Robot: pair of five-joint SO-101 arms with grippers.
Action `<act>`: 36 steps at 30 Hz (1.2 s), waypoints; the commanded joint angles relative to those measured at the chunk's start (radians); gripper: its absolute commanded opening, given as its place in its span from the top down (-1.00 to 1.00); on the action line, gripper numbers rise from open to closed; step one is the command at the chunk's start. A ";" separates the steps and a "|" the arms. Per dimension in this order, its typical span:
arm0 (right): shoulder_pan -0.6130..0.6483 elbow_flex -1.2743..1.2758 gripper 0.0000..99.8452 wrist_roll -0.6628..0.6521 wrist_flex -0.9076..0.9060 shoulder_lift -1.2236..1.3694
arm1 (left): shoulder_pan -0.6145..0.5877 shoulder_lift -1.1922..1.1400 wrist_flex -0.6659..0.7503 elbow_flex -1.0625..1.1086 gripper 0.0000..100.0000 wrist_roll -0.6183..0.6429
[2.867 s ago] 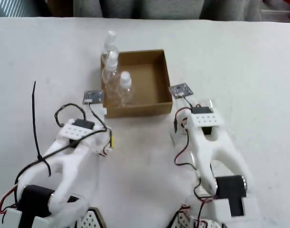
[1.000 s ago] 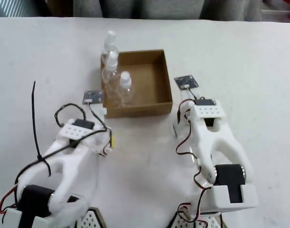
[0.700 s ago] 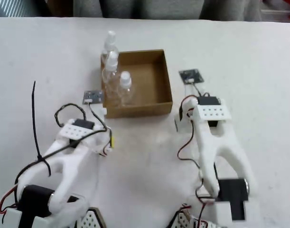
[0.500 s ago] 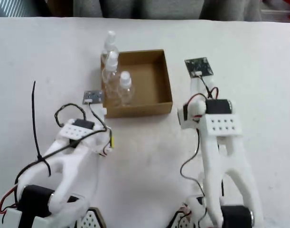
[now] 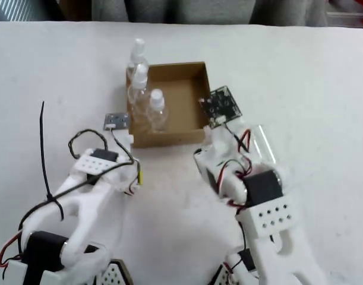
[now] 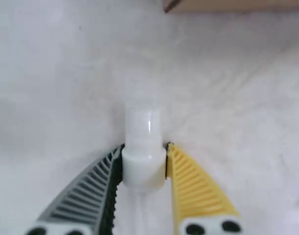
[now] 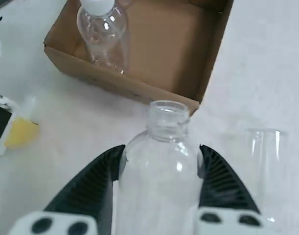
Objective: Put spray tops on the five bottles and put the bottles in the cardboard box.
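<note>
My right gripper is shut on a clear bottle that has no top, its open neck pointing toward the cardboard box. In the high view the right arm stands at the box's near right corner. A second topless bottle lies just to its right, also. My left gripper rests low on the table, shut on a white spray top; it sits in front of the box's left corner. Three bottles with tops stand along the box's left side.
The right half of the box floor is bare cardboard. A black cable runs up from the left arm. White table surface spreads wide to the left and right of the box.
The right arm rose from beside the box's right side and swung left, coming down at the box's near right corner. The left arm has kept still.
</note>
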State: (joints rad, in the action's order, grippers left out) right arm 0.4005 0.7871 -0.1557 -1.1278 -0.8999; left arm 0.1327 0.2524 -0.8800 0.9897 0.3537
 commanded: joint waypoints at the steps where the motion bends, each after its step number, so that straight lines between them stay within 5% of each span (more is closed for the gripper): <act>1: 0.041 0.101 0.78 0.071 0.163 -0.067 | -0.022 0.008 0.015 -0.052 0.96 0.000; 15: 0.051 0.365 0.78 0.201 0.312 -0.447 | -0.035 0.257 -0.184 -0.193 0.96 0.000; 22: 0.131 0.535 0.78 0.192 0.332 -0.696 | -0.025 0.539 -0.167 -0.267 0.95 -0.006; 30: 0.206 0.658 0.78 0.192 0.383 -0.854 | -0.025 0.575 -0.163 -0.555 0.95 -0.006; 36: 0.237 0.694 0.78 0.192 0.383 -0.903 | -0.024 0.575 0.021 -0.695 0.95 -0.006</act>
State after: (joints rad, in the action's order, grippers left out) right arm 0.6229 1.4899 0.0361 -0.7702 -1.7868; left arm 0.1082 0.7971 -0.9643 0.3897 0.3537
